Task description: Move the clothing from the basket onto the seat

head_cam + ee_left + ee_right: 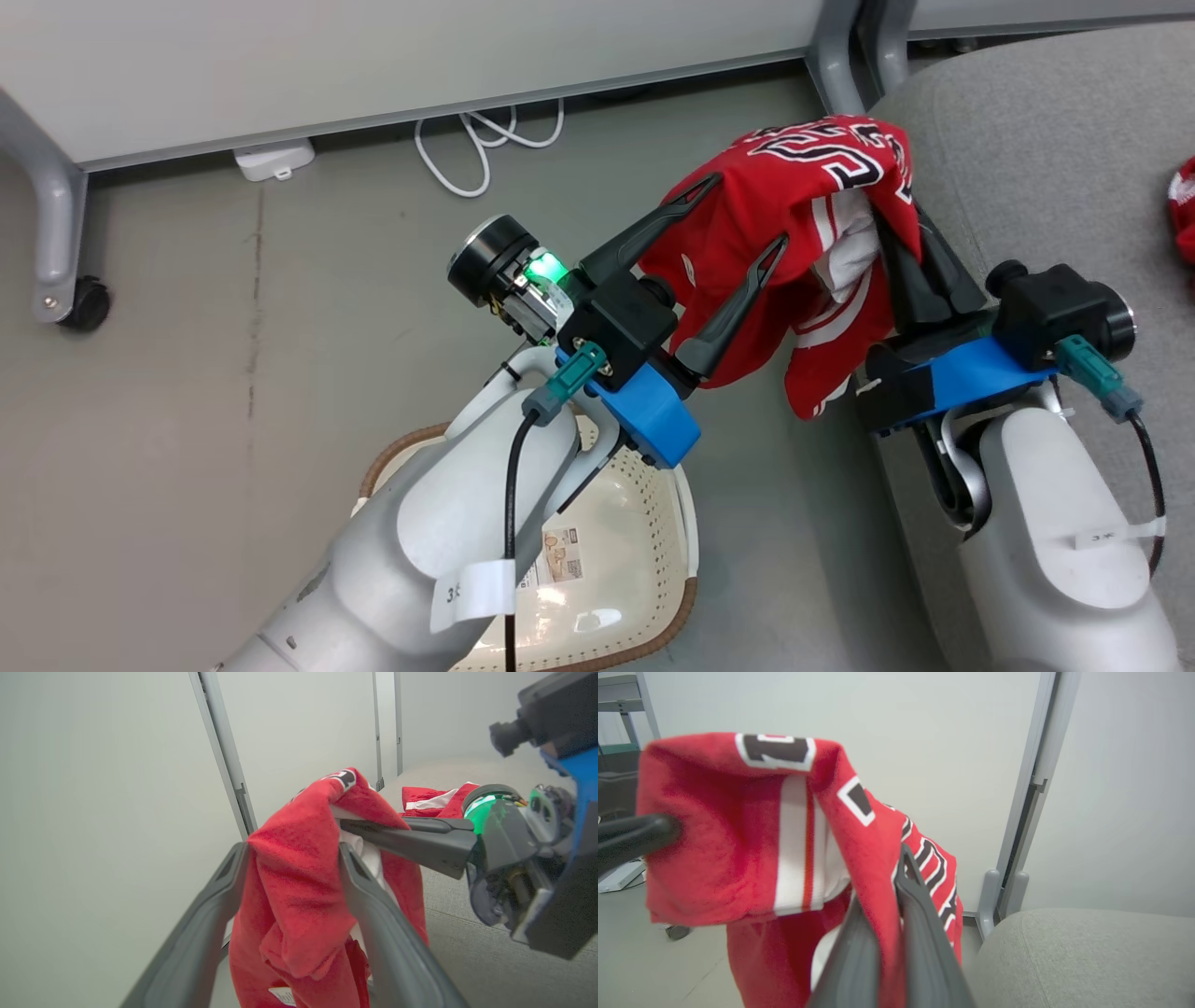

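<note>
My R gripper (902,858) jaws clamp the jersey (794,187), seat (1046,168) at 3 o'clock. L gripper (747,210) jaws apart; basket (686,523) at 7.

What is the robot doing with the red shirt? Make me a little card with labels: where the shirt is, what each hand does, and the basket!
shirt: red jersey, up in the air at the seat's edge, not set down
right gripper: shut on the red jersey
left gripper: open, one finger on each side of a fold of the jersey
basket: on the floor under the left arm; no clothing in the part that shows
seat: grey, with the other red garment lying on it
left to do: lay the jersey on the seat
</note>
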Robot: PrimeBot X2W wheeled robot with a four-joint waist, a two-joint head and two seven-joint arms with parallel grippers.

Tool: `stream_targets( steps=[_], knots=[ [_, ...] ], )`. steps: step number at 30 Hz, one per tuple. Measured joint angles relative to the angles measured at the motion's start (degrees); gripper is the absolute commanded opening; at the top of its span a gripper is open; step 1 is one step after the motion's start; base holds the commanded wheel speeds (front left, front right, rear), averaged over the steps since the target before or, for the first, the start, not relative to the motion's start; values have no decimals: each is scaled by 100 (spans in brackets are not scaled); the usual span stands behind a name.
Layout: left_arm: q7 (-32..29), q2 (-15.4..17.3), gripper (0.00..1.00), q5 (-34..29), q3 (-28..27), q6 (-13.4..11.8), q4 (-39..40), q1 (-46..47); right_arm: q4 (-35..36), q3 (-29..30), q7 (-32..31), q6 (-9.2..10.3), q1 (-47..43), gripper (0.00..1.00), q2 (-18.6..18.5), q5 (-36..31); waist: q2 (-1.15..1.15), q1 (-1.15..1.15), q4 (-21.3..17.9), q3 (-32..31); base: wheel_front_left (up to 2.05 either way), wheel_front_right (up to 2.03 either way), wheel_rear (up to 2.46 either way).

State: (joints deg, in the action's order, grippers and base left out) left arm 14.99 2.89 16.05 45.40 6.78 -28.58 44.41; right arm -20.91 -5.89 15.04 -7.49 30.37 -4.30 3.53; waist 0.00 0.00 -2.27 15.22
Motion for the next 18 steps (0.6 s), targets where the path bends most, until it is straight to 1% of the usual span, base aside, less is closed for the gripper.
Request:
stream_targets(
  steps=[9,18],
  knots=[
    [1,18,100,-101,75,9,41,-94,216,580,-1,0,-148,0,-9,-4,0,0,-483,206,0,0,0],
    [2,55,100,-200,278,32,57,-124,543,1112,0,0,-332,0,-7,0,0,0,-961,448,0,0,0]
  ],
)
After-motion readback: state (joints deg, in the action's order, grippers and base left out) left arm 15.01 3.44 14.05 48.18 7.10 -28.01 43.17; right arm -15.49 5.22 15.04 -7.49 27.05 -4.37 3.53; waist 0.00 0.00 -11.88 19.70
